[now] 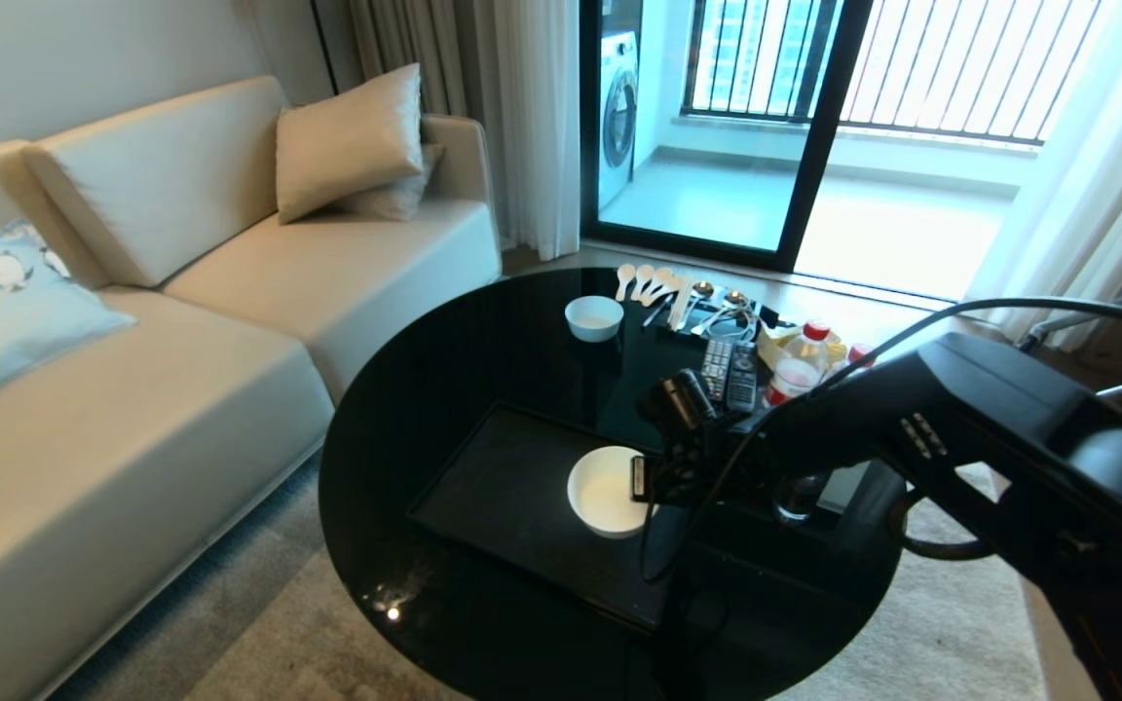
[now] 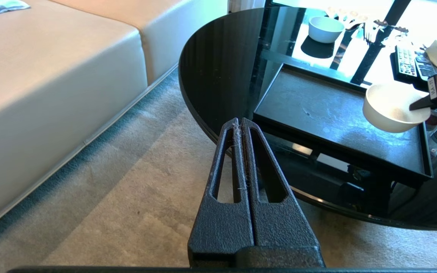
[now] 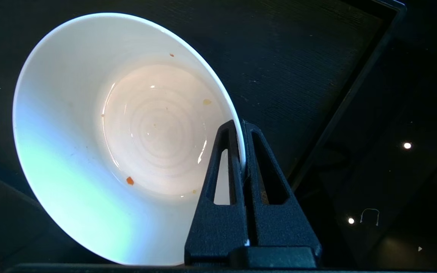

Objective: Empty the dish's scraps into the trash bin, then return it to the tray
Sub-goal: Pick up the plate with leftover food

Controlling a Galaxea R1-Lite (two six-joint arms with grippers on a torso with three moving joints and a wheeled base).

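**Bowl held over the tray's right end**

The right gripper is clamped on the rim of the bowl, at the bowl's 3 o'clock, over the tray. Bare tray lies open toward 9 o'clock. The right arm hides the tray's far right edge. Only specks of scraps cling inside. The left gripper, fingers pressed together, hangs beside the table.

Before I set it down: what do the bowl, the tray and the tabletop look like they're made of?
Bowl: probably glazed ceramic, glossy white, with ring-shaped highlights in the base.
Tray: matte black, maybe plastic or coated wood; it shows dusty scuffs and no reflection.
Tabletop: glossy black, likely glass or lacquer, mirroring the window.
The right gripper pinches the bowl's rim.
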